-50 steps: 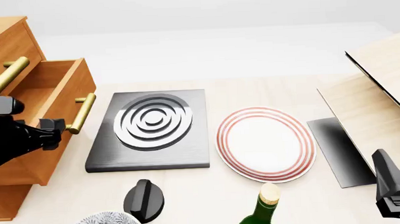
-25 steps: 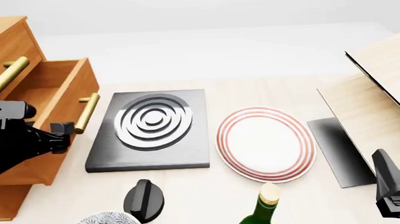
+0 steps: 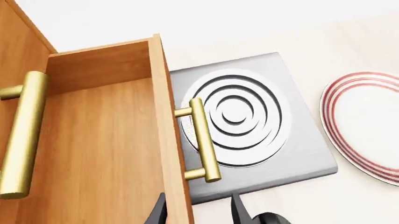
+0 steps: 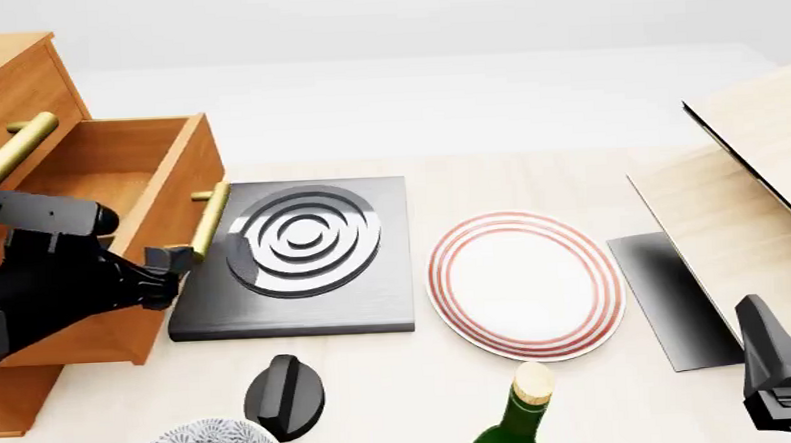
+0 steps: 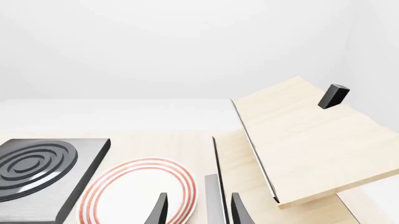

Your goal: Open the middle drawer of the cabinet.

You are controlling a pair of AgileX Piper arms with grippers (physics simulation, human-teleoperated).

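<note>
At the table's left edge, I have the cabinet (image 4: 2, 89) with the middle drawer (image 4: 128, 213) pulled well out, its front overhanging the grey hob (image 4: 304, 256). My left gripper (image 4: 170, 263) sits at the lower end of the drawer's brass handle (image 3: 204, 140), fingers spread either side of the drawer front, pinching nothing I can confirm. My worry: they could slip off the handle. My right gripper (image 5: 196, 210) hangs spread and idle.
</note>
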